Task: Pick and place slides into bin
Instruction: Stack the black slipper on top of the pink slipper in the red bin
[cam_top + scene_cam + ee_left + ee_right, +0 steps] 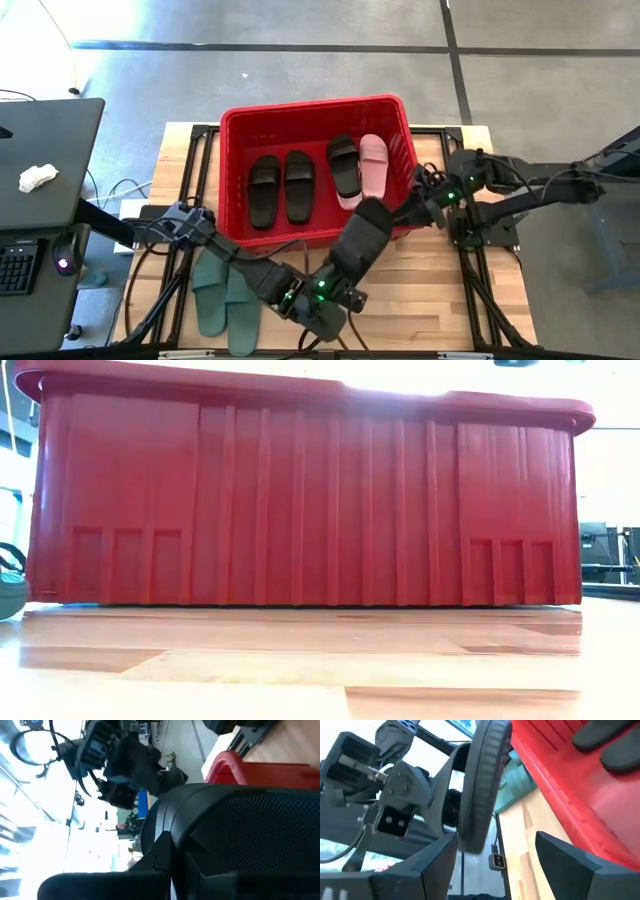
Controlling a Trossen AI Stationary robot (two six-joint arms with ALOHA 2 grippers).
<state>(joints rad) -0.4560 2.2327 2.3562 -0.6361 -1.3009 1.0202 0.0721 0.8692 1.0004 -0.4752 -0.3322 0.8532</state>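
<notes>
My left gripper (349, 270) is shut on a black slide (365, 235) and holds it above the near rim of the red bin (232, 125). The slide fills the right part of the left wrist view (240, 835). My right gripper (414, 207) is open at the bin's near right corner, close to the slide's far end. In the right wrist view the slide (485, 785) shows edge-on beyond the open fingers. Three black slides (282, 187) and two pink ones lie in the bin, one black one on top of a pink one (375, 163). Two green slides (222, 297) lie on the table at the near left. My left gripper holds the black slide by its near end (352, 258), coming level from the table's near side. The fingers show in the left wrist view, closed on the slide. The slide is lifted clear and slants over the bin's near rim.
The bin's near wall (300, 500) fills the low view, with bare wooden tabletop (320, 660) in front of it. A green slide's edge (8, 595) shows at the far left there. A dark desk with a keyboard and mouse (40, 200) stands left of the table.
</notes>
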